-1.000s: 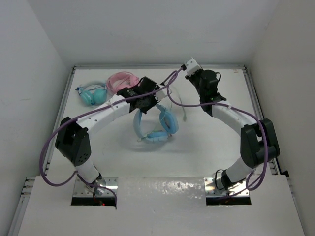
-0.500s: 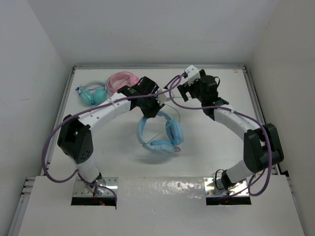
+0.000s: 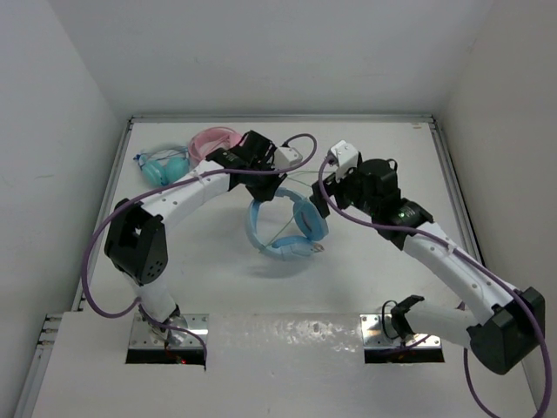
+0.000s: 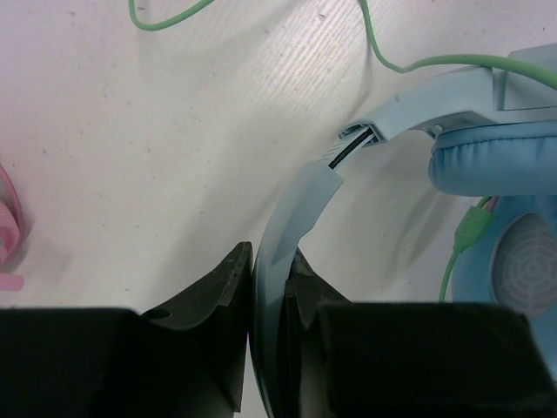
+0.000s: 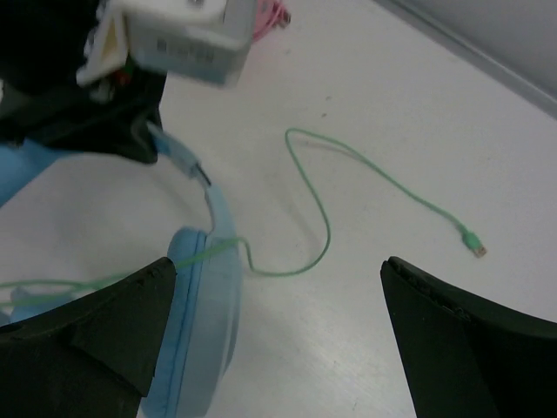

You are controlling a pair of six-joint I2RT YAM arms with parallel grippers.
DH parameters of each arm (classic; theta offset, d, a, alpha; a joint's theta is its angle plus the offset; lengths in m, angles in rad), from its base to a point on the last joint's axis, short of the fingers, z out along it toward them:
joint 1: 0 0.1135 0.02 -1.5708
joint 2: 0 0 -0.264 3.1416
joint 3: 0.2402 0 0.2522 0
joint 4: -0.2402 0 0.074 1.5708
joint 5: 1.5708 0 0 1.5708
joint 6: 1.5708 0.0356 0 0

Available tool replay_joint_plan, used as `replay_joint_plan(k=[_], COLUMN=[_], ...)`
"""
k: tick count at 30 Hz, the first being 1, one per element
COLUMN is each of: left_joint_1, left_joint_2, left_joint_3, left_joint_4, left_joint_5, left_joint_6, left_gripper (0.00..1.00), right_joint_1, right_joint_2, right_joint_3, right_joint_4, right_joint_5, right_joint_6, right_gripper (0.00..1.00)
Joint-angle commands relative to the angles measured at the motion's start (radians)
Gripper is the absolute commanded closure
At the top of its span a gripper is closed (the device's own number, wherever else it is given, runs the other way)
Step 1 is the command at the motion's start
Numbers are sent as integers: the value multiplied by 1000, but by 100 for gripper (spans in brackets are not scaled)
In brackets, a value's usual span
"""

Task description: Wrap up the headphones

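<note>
1. The light blue headphones (image 3: 309,225) are gripped by their headband (image 4: 300,205). The band is clamped between the dark fingers (image 4: 228,292) of the left gripper (image 4: 268,261), with the jaws pressed against both of its faces.
2. Ahead of the left gripper's fingertips, the headband curves up and to the right to its slider joint. Two padded earcups are seen to the right of that gripper, one with its cushion side-on and the other below it with its mesh inner face showing.
3. The thin green cable (image 4: 435,63) runs ahead of the left gripper and over one earcup's yoke. A second strand drops beside the cushion.
4. The right gripper (image 5: 278,266) is held spread wide, and nothing is caught between its fingers.
5. An earcup lies just beside the right gripper's left finger (image 5: 96,322). The cable is looped on the table ahead of and between the fingers. Its plug (image 5: 474,246) lies ahead of the right finger.
6. From above, the headphones are seen between the two grippers, over the middle of the white table (image 3: 218,257). The left gripper is at their far edge and the right gripper is just beside their right earcup. It cannot be told whether the earcups rest on the table or are lifted off it.
7. Pink headphones (image 3: 213,139) and teal headphones (image 3: 164,165) lie to the left of the left gripper, near each other and well apart from the right gripper.
</note>
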Motion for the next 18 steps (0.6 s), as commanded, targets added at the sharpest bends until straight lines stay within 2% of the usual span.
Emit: replay_joint_plan(k=[1,3,7,11,14,18], left_joint_1=[5,7,7,7,5,7], left_joint_2=[-29,-29,-39,-42,-45,-54], left_joint_3=[26,31,31,35,37,35], left_joint_4=[79,79,79,82,83,85], left_joint_5=[5,4,7,10,4,-15], left_joint_6=[-47,-48,-54,-59,-60,-60], left_gripper=[100,100,100,100,100,100], right_joint_1=[-13,-13,-13,-12,-6,1], right_joint_2=[-65,-52,7,120,203,286], right_joint_3=[-72,-74,-52,-40,-26,14], right_joint_4=[-47,-76,-153,-119,-88,-90], right_joint_5=[-86,-130,-118,-234,-255,-258], right_joint_6=[-5,-46,-65,-45,-21,38], right_gripper=[1,1,1,1,2,14])
